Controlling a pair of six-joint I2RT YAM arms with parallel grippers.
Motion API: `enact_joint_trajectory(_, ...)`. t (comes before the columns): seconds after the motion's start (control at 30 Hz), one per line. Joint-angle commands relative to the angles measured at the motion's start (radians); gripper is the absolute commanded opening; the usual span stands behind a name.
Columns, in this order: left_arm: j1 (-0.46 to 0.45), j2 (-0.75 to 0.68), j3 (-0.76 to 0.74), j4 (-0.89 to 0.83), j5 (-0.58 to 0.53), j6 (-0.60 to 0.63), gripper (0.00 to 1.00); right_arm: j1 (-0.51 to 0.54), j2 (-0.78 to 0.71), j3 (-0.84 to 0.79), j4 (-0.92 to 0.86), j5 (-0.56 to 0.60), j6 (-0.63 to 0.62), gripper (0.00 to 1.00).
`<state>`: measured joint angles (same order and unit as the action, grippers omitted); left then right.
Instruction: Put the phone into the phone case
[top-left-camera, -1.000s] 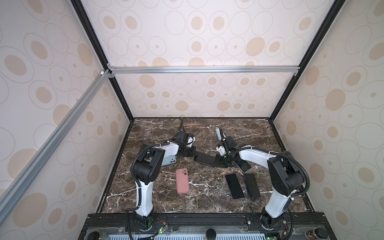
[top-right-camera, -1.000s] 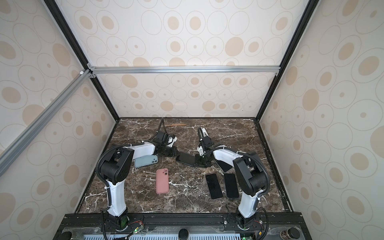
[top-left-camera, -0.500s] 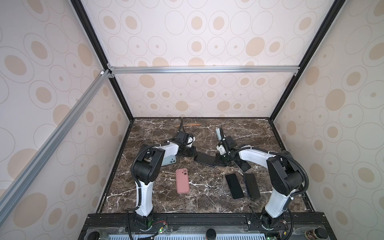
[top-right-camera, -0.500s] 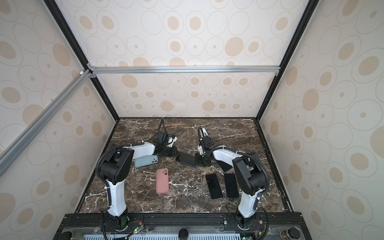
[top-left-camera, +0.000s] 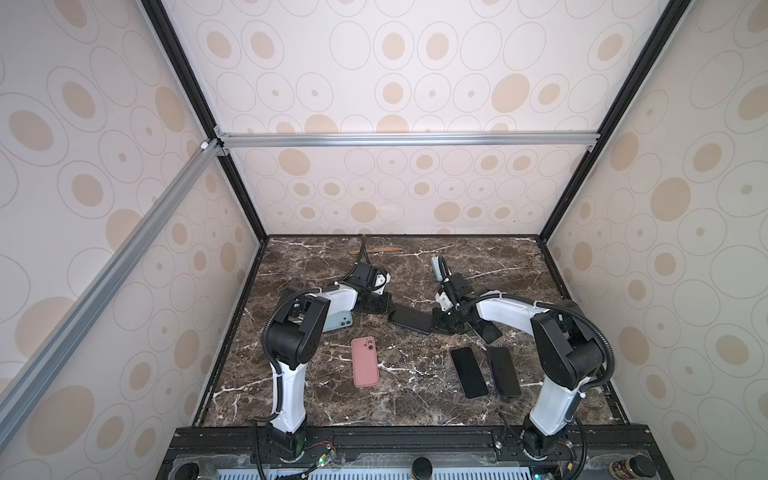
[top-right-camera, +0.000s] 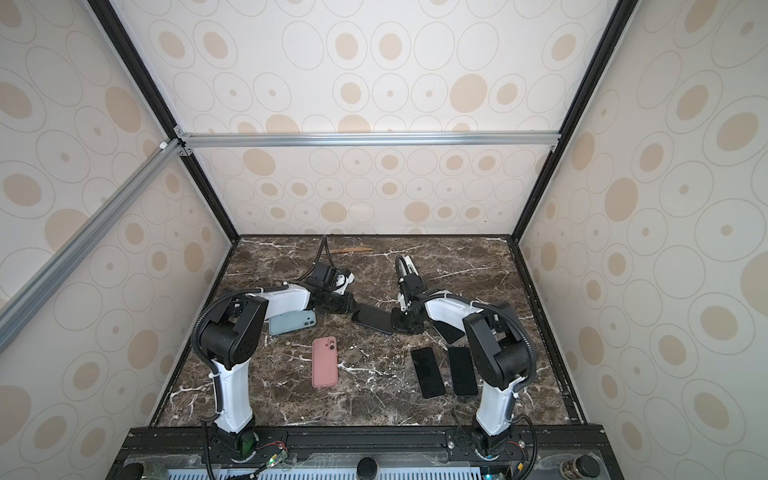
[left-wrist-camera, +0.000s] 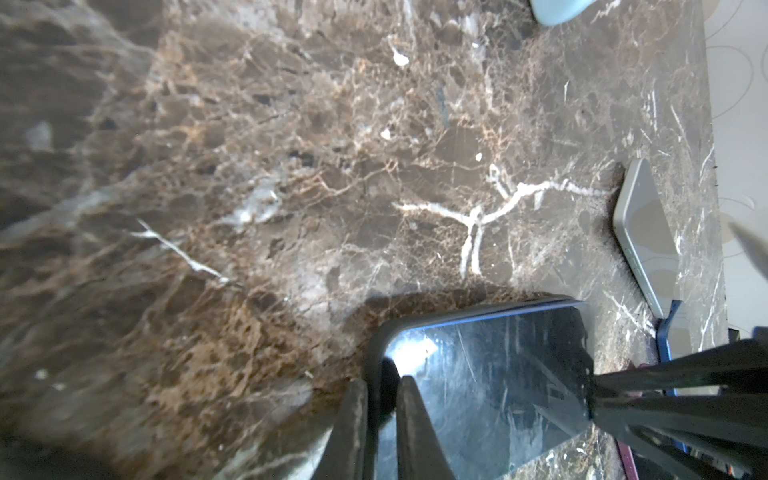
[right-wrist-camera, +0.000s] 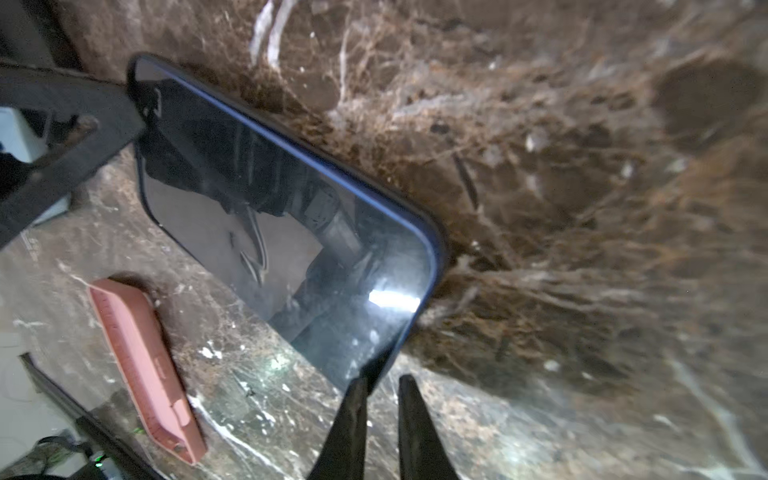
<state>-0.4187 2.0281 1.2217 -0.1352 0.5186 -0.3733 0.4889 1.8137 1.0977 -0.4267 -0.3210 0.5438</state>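
A dark phone (top-left-camera: 409, 318) with a blue edge lies in a dark phone case (left-wrist-camera: 376, 349) at mid-table, also seen in a top view (top-right-camera: 372, 318). My left gripper (left-wrist-camera: 380, 384) is shut on the case's rim at the phone's left end (top-left-camera: 388, 309). In the left wrist view the case's dark lip sits between the two fingers. My right gripper (right-wrist-camera: 380, 380) is at the opposite end (top-left-camera: 434, 326), jaws drawn narrow with the phone's (right-wrist-camera: 270, 208) corner at their tips. The left wrist view shows these right fingers (left-wrist-camera: 665, 374) pinching that end.
A pink cased phone (top-left-camera: 365, 361) lies in front of the centre. A pale blue phone (top-right-camera: 291, 323) lies partly under the left arm. Two black phones (top-left-camera: 468, 372) (top-left-camera: 503, 370) lie side by side front right. A dark flat item (top-left-camera: 488, 330) sits under the right arm. A wooden stick (top-left-camera: 376, 250) rests at the back.
The right gripper's jaws have narrowed onto the phone's right end. Both arms and the phone have stayed almost where they were.
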Motion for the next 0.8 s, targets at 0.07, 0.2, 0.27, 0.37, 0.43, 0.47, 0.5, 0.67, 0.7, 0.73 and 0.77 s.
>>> enact_joint_trajectory(0.07,-0.045,0.11,-0.064,-0.153,-0.032,0.022,0.14,0.007,0.044,-0.022,-0.071,0.05,0.018,0.16)
enact_joint_trajectory(0.2,-0.046,0.114,-0.064,-0.149,-0.023,0.017,0.14,0.007,0.075,-0.012,-0.053,0.026,0.027,0.14)
enact_joint_trajectory(0.27,-0.045,0.117,-0.065,-0.147,-0.018,0.017,0.14,0.007,0.095,-0.007,-0.062,0.026,0.025,0.14)
enact_joint_trajectory(0.37,-0.046,0.124,-0.066,-0.141,0.0,0.01,0.14,0.007,0.128,-0.002,-0.076,0.03,0.021,0.14)
enact_joint_trajectory(0.43,-0.046,0.126,-0.07,-0.137,0.011,0.007,0.14,0.007,0.138,-0.011,-0.066,0.036,0.021,0.13)
enact_joint_trajectory(0.47,-0.046,0.126,-0.071,-0.136,0.011,0.006,0.14,0.007,0.143,-0.018,-0.062,0.043,0.019,0.13)
enact_joint_trajectory(0.5,-0.046,0.126,-0.072,-0.136,0.008,0.006,0.14,0.007,0.149,-0.028,-0.057,0.049,0.017,0.12)
enact_joint_trajectory(0.67,-0.046,0.131,-0.072,-0.134,0.009,0.005,0.14,0.007,0.191,-0.059,-0.022,0.058,0.011,0.11)
enact_joint_trajectory(0.7,-0.046,0.13,-0.073,-0.133,0.008,0.004,0.14,0.007,0.2,-0.06,-0.016,0.061,0.008,0.11)
enact_joint_trajectory(0.73,-0.046,0.13,-0.074,-0.134,0.005,0.004,0.14,0.008,0.211,-0.059,-0.017,0.067,0.002,0.11)
enact_joint_trajectory(0.77,-0.046,0.13,-0.074,-0.134,0.002,0.004,0.14,0.007,0.219,-0.056,-0.015,0.073,-0.002,0.11)
